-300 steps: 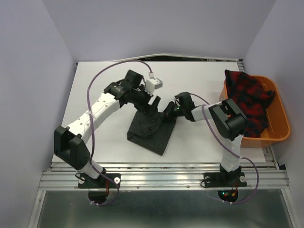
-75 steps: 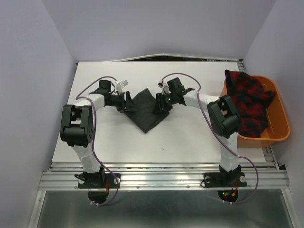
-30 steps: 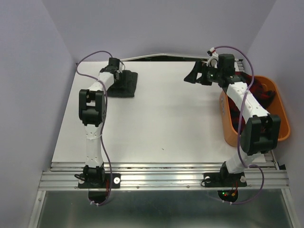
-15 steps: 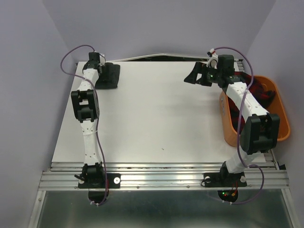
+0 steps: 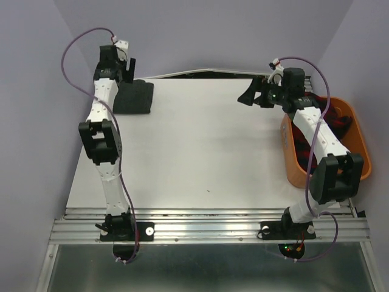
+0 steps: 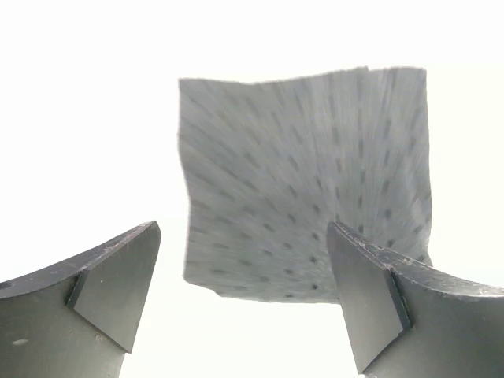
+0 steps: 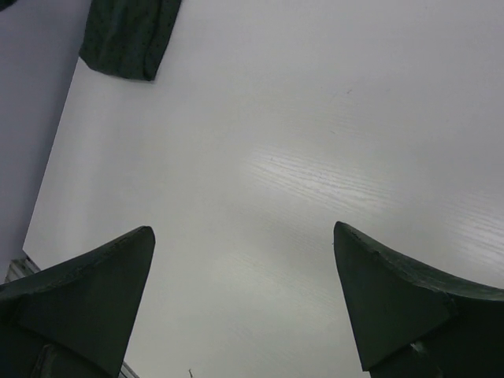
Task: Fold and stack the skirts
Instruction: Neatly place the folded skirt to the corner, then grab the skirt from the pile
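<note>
The dark grey dotted skirt (image 5: pixel 132 97) lies folded into a small flat square at the table's far left corner. It fills the upper middle of the left wrist view (image 6: pixel 303 181) and shows at the top left of the right wrist view (image 7: pixel 126 35). My left gripper (image 5: pixel 127 66) hangs open above the skirt's back edge, apart from the cloth (image 6: pixel 244 291). The red-and-black plaid skirt (image 5: pixel 339 121) lies in the orange basket (image 5: pixel 360 164), mostly hidden behind my right arm. My right gripper (image 5: pixel 250 97) is open over bare table at the far right (image 7: pixel 244 299).
The orange basket stands at the table's right edge. Grey walls close in the left, back and right sides. Purple cables loop off both wrists. White tabletop (image 5: pixel 206 146) spreads between the two arms.
The left gripper slid the folded grey skirt into the far left corner, opened, let it go and lifted off it. The right arm rose and swung out to the far right, its gripper opening.
</note>
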You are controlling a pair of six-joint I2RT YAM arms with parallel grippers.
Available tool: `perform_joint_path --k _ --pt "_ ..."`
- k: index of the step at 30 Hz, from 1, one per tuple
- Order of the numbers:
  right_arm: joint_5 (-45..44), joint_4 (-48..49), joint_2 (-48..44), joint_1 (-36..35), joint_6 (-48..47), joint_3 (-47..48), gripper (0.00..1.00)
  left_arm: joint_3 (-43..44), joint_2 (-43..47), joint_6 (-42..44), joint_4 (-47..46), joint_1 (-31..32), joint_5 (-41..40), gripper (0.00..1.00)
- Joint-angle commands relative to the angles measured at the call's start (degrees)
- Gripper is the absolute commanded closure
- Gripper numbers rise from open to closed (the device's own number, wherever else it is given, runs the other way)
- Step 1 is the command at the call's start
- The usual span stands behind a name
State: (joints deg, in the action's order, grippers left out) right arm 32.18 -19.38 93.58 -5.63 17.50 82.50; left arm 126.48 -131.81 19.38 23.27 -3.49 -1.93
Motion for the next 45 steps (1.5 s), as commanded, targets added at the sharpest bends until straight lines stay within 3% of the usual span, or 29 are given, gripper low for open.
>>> perform_joint_path --k 1,4,7,10,13,14,17,23,25,34,40,45 --pt "-3.3 2.0 -8.7 0.4 -3.5 2.4 0.0 5.0 19.1 -1.6 -9.5 -0.2 0.8 0.02" --pt "-11.7 2.2 -13.9 0.4 -3.8 -0.1 0.0 2.0 26.7 -5.3 -8.9 0.0 5.7 0.02" --pt "-17.9 1.4 -18.8 0.4 -7.7 -2.2 0.0 -1.9 32.4 -7.1 -1.2 1.0 10.4 0.02" --pt "-17.2 -2.1 -23.1 0.4 -15.3 -3.3 0.0 -6.7 37.0 -5.5 6.9 3.1 12.9 0.01" --pt "-12.5 -8.8 -27.7 0.4 -22.3 -7.5 0.0 -23.2 46.1 -5.7 8.0 7.9 15.5 0.01" --pt "-12.4 -9.9 -29.0 0.4 -23.5 -8.9 0.0 -32.9 48.8 -6.5 5.7 9.7 15.4 0.01" --pt "-13.9 -12.7 -33.3 0.4 -25.7 -15.4 0.0 -48.6 59.1 -6.3 2.1 11.4 18.0 0.01" --pt "-22.6 -13.4 -36.6 0.4 -27.3 -21.7 0.0 -67.4 71.2 -3.3 0.4 11.1 15.6 0.01" --pt "-23.0 -13.5 -34.7 1.0 -26.7 -19.7 0.0 -69.7 74.6 -1.7 0.9 11.2 16.6 0.01" --pt "-17.3 -18.3 -16.3 14.0 -26.7 8.8 0.0 -70.7 77.8 0.3 2.1 11.1 19.6 0.02" --pt "-17.1 -24.8 3.0 19.8 -23.8 28.9 0.01 -72.1 79.2 -1.5 -0.1 11.1 23.1 0.01" --pt "-17.0 -24.9 9.5 19.8 -20.7 32.0 0.02 -72.5 78.5 -1.4 -1.2 11.1 23.0 0.01"
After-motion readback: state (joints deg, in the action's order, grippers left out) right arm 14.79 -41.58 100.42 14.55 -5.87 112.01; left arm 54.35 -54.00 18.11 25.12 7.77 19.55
